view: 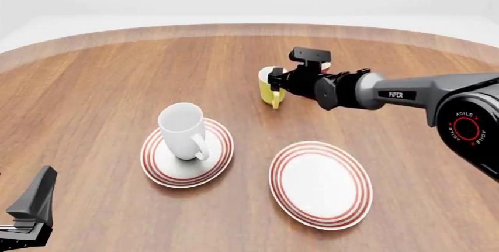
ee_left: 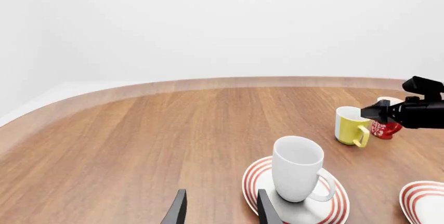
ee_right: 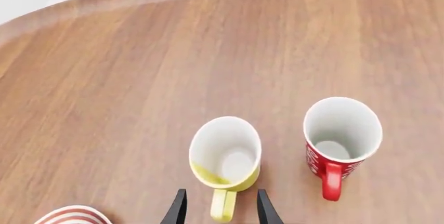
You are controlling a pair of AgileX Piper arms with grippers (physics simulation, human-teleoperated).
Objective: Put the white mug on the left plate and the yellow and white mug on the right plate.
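Now: our right gripper hangs over the yellow mug

We see the white mug (view: pixel 184 130) upright on the left plate (view: pixel 162 169). Our right gripper (ee_right: pixel 218 208), fingers parted, straddles the handle of the yellow and white mug (ee_right: pixel 225 159) without closing. The right plate (view: pixel 321 184) lies bare. Our left gripper (ee_left: pixel 219 209) hangs open, well apart.

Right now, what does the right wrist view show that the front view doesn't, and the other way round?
Only the right wrist view: the red mug's handle and white inside, and the open fingers straddling the yellow and white mug's handle.

Only the front view: the white mug standing on the left plate, the bare right plate, and the left gripper.

Both: the yellow and white mug on the table.
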